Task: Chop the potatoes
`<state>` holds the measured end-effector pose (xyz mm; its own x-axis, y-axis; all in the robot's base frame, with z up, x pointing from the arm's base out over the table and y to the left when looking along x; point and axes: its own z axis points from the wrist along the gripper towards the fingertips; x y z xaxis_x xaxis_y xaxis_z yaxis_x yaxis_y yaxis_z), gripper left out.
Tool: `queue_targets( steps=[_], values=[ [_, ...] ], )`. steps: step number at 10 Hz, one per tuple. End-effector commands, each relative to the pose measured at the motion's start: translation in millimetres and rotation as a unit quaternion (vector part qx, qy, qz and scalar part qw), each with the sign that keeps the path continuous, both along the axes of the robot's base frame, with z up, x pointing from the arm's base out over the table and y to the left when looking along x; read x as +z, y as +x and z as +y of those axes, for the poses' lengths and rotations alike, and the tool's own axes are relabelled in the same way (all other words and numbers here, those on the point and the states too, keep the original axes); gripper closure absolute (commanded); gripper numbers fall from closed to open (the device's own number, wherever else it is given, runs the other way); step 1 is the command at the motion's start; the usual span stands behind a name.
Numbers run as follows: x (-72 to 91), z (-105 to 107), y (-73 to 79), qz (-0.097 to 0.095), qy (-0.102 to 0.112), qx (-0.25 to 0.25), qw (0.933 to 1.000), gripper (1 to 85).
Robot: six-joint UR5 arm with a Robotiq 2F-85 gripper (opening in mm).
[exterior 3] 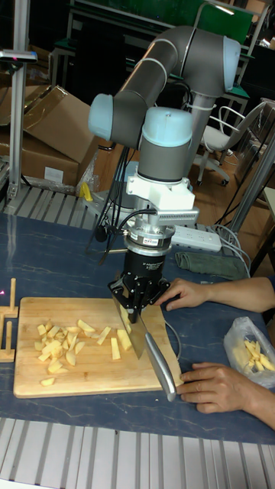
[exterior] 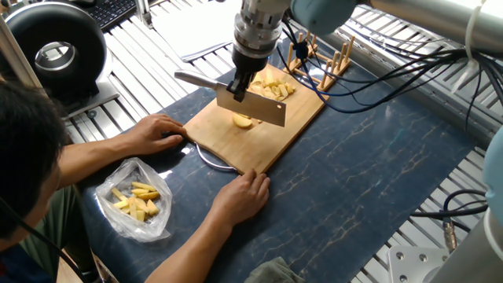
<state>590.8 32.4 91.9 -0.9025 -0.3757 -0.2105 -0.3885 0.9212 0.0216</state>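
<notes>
Pincer in the fixed view gripped the cleaver above the cutting board; we saw one potato chunk just under its blade and the potatoes heaped behind. In the tall fixed view, the pincer clenched the cleaver, potatoes scattered leftward, and a hand steadied the cutting board.

A dark blue marbled mat covers the table. On it lie a wooden cutting board, a clear plastic bag of yellow pieces, a wooden rack, and what may be a green cloth. 2 human hands steady the board's near edge.
</notes>
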Motion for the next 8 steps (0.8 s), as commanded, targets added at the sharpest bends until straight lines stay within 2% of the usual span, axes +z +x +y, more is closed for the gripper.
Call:
queue_targets(
  steps=[1, 8],
  values=[
    [-3.9, -1.7, -1.2, -0.004, 0.006, -0.001, 1.0000, 84.7],
    [-9.3, -0.7, -5.9, -0.007, 0.008, -0.001, 0.9999, 84.7]
  ],
)
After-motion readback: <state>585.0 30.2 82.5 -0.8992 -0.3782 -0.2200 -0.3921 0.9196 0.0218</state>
